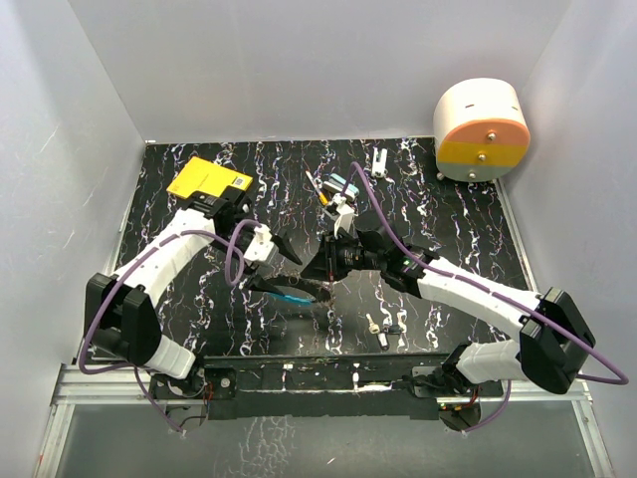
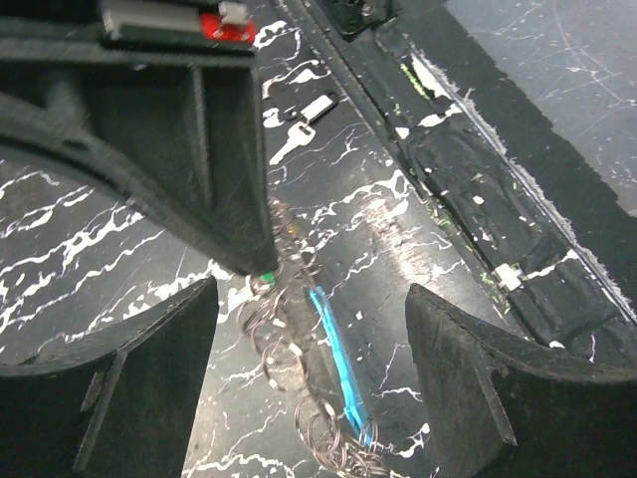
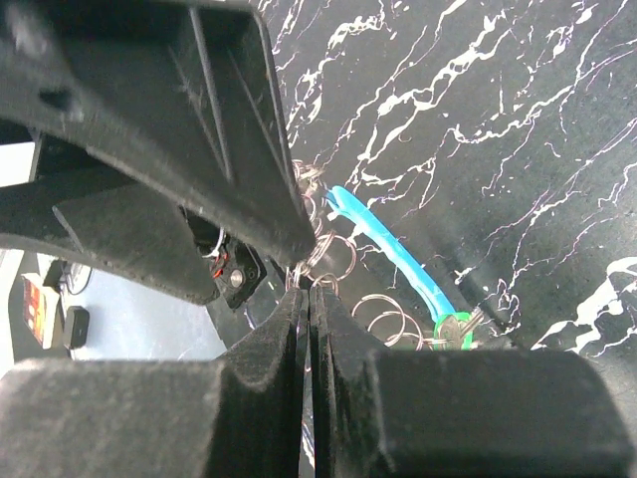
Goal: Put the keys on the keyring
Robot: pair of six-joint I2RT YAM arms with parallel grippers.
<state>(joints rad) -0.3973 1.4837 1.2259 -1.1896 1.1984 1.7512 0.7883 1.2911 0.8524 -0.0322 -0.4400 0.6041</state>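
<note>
The desk (image 1: 448, 209) is black with white streaks like marble, and plain white walls stand round it. Close to the near edge, on the right side, lie a few loose keys (image 1: 383, 339), well apart from the ring. One of them looks to have a yellow head (image 1: 370, 322).

A bit further in, near the middle, both arms meet over the keyring (image 3: 398, 254). It is a thin silver loop with a bright blue bend, and it is held well above the desk between them. The right hand (image 3: 309, 294) has its two fingers pressed tight together, and it looks to be pinching the thin wire of the keyring. A key with a green head (image 3: 453, 329) sits at one end of the blue bend and seems to be on the loop already. The left hand (image 2: 311, 299) is spread wide right beside the ring and holds nothing.

So I think one key is on and the loose keys are yet to go. Next, the left hand should close on the ring at its blue bend, while the right hand keeps the ring steady.

At the far side are a yellow block (image 1: 209, 179), an orange-and-white stick (image 1: 317, 184) and a round white, orange and yellow thing (image 1: 481, 129)
</note>
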